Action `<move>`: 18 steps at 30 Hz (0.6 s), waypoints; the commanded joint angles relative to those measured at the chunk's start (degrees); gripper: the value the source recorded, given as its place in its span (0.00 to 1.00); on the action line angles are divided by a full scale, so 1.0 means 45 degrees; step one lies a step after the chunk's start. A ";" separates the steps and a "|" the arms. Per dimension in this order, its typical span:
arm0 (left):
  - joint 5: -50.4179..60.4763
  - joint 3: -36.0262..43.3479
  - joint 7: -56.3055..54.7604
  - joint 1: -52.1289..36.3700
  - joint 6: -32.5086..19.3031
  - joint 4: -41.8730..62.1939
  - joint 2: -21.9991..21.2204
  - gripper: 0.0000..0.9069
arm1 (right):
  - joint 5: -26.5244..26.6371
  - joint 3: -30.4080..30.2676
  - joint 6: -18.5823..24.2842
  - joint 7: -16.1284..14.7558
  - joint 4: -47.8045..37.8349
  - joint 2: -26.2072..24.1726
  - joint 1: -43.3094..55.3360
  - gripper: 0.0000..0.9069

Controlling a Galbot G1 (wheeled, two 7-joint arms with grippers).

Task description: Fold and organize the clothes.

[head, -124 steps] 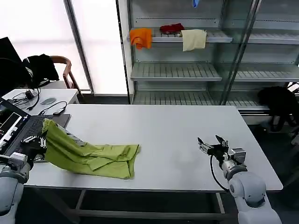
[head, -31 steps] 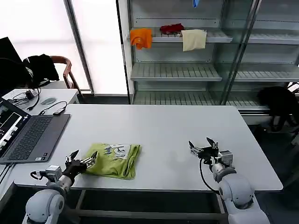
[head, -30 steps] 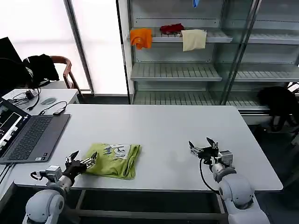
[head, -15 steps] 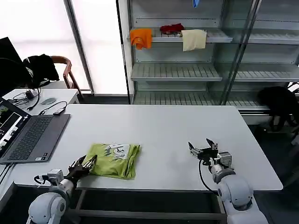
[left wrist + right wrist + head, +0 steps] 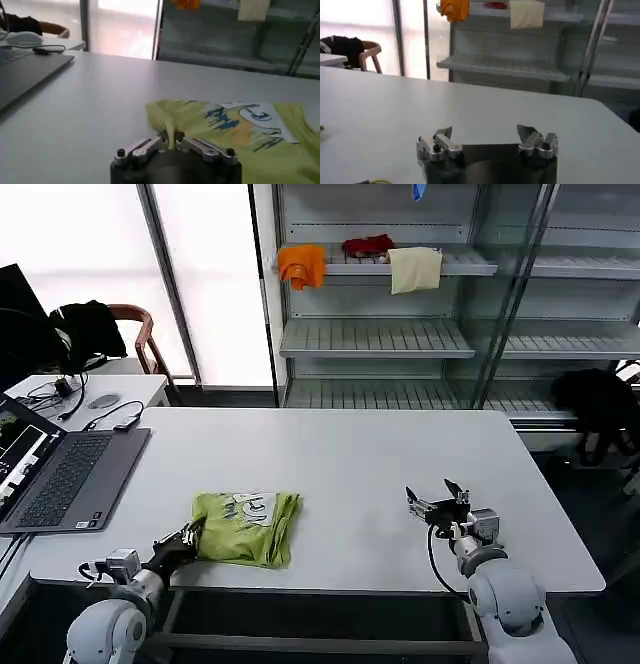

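The lime-green T-shirt, the clothes, lies folded into a small packet near the table's front left, its white print facing up. My left gripper is at the packet's near-left corner and shut on it. In the left wrist view a ridge of green cloth is pinched between the closed jaws of the left gripper, and the rest of the shirt lies flat beyond. My right gripper rests low over the table at the front right, open and holding nothing; in its wrist view the right gripper has its fingers wide apart.
An open laptop sits at the table's left edge. The white table is bare between shirt and right gripper. Behind stand metal shelves with orange, red and cream cloths.
The shirt, earlier held up beside the laptop, now lies folded. In the last second my left gripper moved in to the packet's near-left corner and shut on it. The right gripper barely moved.
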 commanded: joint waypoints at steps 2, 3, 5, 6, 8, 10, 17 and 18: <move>0.2358 -0.0693 0.0215 0.0017 -0.1180 -0.0171 0.0254 0.00 | 0.0018 0.0027 -0.0008 0.0018 0.0051 -0.0051 0.0001 1.00; 0.3157 -0.1009 0.0254 -0.0060 -0.1398 -0.0124 0.0470 0.00 | 0.0035 0.0048 -0.0009 0.0019 0.0053 -0.0077 0.0008 1.00; 0.4801 -0.1690 0.0479 -0.0317 -0.2006 0.0134 0.1168 0.00 | 0.0056 0.0082 0.0019 0.0010 0.0013 -0.0129 0.0017 1.00; 0.5722 -0.2114 0.0693 -0.0425 -0.2268 0.0317 0.1533 0.00 | 0.0061 0.0103 0.0035 0.0005 -0.0018 -0.0135 0.0019 1.00; 0.6181 -0.2843 0.0914 -0.0601 -0.2528 0.0496 0.2430 0.00 | 0.0082 0.0131 0.0083 0.0003 -0.0139 -0.0142 0.0018 1.00; 0.6256 -0.3439 0.1125 -0.0791 -0.2531 0.0623 0.3459 0.00 | 0.0120 0.0125 0.0099 0.0023 -0.0220 -0.0129 0.0032 1.00; 0.6447 -0.4075 0.1387 -0.1057 -0.2037 -0.0211 0.5307 0.00 | 0.0152 -0.0025 0.0097 0.0041 -0.0370 0.0018 0.0249 1.00; 0.6460 -0.4050 0.1525 -0.1109 -0.1877 -0.0342 0.5520 0.00 | 0.0153 -0.0035 0.0098 0.0041 -0.0377 0.0027 0.0259 1.00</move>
